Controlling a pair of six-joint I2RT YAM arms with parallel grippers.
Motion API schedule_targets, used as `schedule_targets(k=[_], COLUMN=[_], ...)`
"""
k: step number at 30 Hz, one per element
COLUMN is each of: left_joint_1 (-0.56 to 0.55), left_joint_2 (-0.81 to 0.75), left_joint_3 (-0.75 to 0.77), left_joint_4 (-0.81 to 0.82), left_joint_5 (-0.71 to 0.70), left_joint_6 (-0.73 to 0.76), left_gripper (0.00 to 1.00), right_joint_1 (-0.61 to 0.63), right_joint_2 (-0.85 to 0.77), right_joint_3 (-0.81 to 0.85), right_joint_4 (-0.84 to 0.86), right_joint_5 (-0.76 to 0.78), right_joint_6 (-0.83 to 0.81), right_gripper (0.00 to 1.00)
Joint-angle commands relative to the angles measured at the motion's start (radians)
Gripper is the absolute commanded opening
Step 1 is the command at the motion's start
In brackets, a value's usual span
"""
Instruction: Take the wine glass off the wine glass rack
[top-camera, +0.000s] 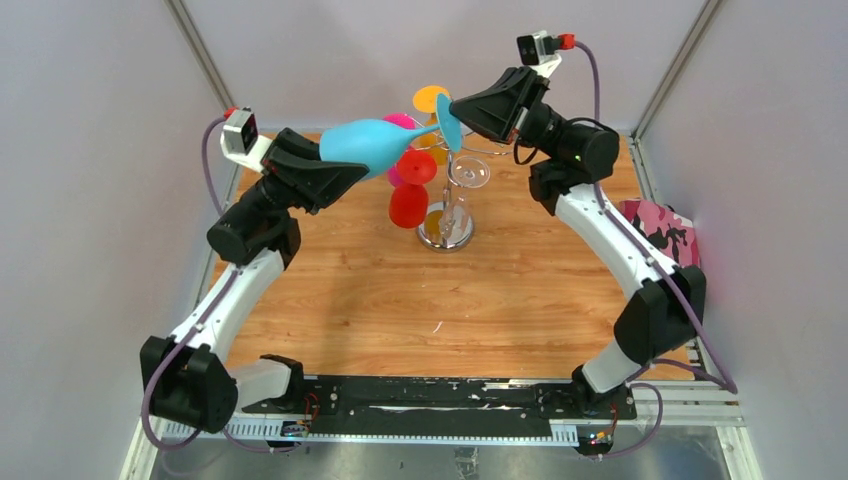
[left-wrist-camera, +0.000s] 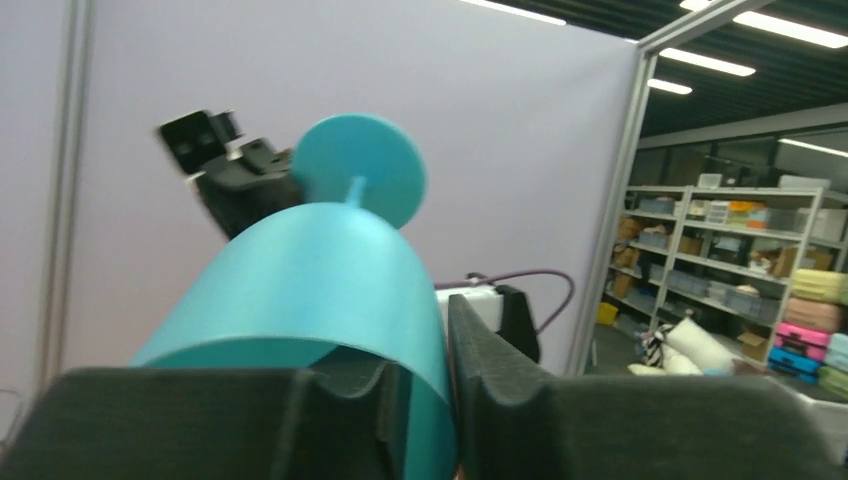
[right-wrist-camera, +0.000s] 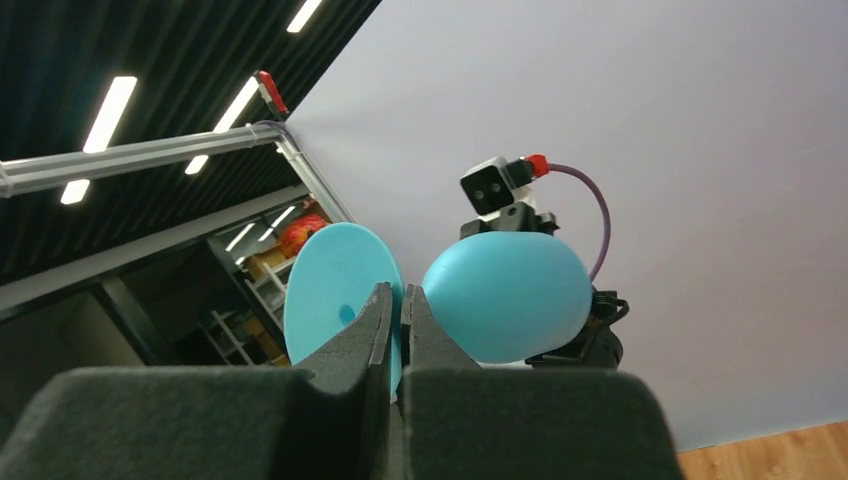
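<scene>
A teal wine glass (top-camera: 365, 143) lies level in the air between my two grippers, above and left of the wine glass rack (top-camera: 446, 234). My left gripper (top-camera: 335, 165) is shut on the bowl's rim, with one finger inside the bowl and one outside (left-wrist-camera: 310, 290). My right gripper (top-camera: 455, 110) is shut on the glass's round foot (right-wrist-camera: 335, 290), and the bowl (right-wrist-camera: 505, 300) shows just beyond its fingertips. The rack's chrome base and pole stand at the middle back of the table.
On the rack hang a red glass (top-camera: 410, 190), a pink glass (top-camera: 400, 122), an orange glass (top-camera: 430, 98) and a clear glass (top-camera: 468, 172). A pink patterned cloth (top-camera: 660, 228) lies at the table's right edge. Grey walls close in on three sides.
</scene>
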Motion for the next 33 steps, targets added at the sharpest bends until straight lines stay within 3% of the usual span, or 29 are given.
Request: schedule_targets(k=[1,4,7,8,10,13,15,18,21,24,26,28,31,33], left_joint_1=[-0.006,-0.006,-0.005,-0.004,-0.003,-0.003,-0.003,-0.003,-0.003,-0.003,-0.003,-0.001,0.077,0.101], left_joint_2=[-0.074,-0.081,-0.123,-0.148,-0.220,-0.374,-0.443,-0.444,-0.343,-0.200,-0.096,-0.046,-0.022,-0.006], left_joint_3=[-0.032,-0.035,-0.049,-0.048,-0.021,0.086,0.190,0.431,0.698,0.902,0.994,0.971,0.865,0.783], left_joint_4=[0.071,0.012,-0.191,-0.282,-0.516,-1.012,-1.300,-1.755,-2.157,-2.458,-2.634,-2.677,-2.662,-2.635], left_joint_5=[-0.001,-0.008,-0.038,-0.057,-0.107,-0.256,-0.411,-0.668,-1.028,-1.424,-1.610,-1.643,-1.393,-1.315], left_joint_6=[0.006,0.018,0.129,0.207,0.351,0.642,0.801,0.974,1.071,1.131,1.142,1.125,1.072,1.050], left_gripper=[0.15,0.00,0.00,0.00,0.00,0.00,0.00,0.00,0.00,0.00,0.00,0.00,0.00,0.00], right_joint_1=[0.024,0.033,0.031,0.027,0.012,-0.037,-0.081,-0.156,-0.218,-0.246,-0.253,-0.264,-0.287,-0.296], right_joint_2=[0.087,0.099,0.088,0.077,0.051,-0.009,-0.055,-0.124,-0.186,-0.246,-0.284,-0.320,-0.343,-0.340], right_joint_3=[-0.006,-0.002,-0.007,-0.013,-0.033,-0.078,-0.118,-0.183,-0.226,-0.220,-0.194,-0.164,-0.126,-0.098], right_joint_4=[0.172,0.189,0.198,0.197,0.177,0.114,0.075,0.022,-0.066,-0.285,-0.534,-0.701,-0.853,-0.919], right_joint_5=[0.006,-0.001,-0.018,-0.023,-0.028,-0.034,-0.035,-0.040,-0.066,-0.107,-0.116,-0.110,-0.094,-0.094], right_joint_6=[0.120,0.136,0.130,0.124,0.103,0.044,0.008,-0.037,-0.099,-0.255,-0.394,-0.522,-0.650,-0.695], right_gripper=[0.00,0.00,0.01,0.08,0.34,0.71,0.83,0.88,0.88,0.88,0.87,0.87,0.88,0.90])
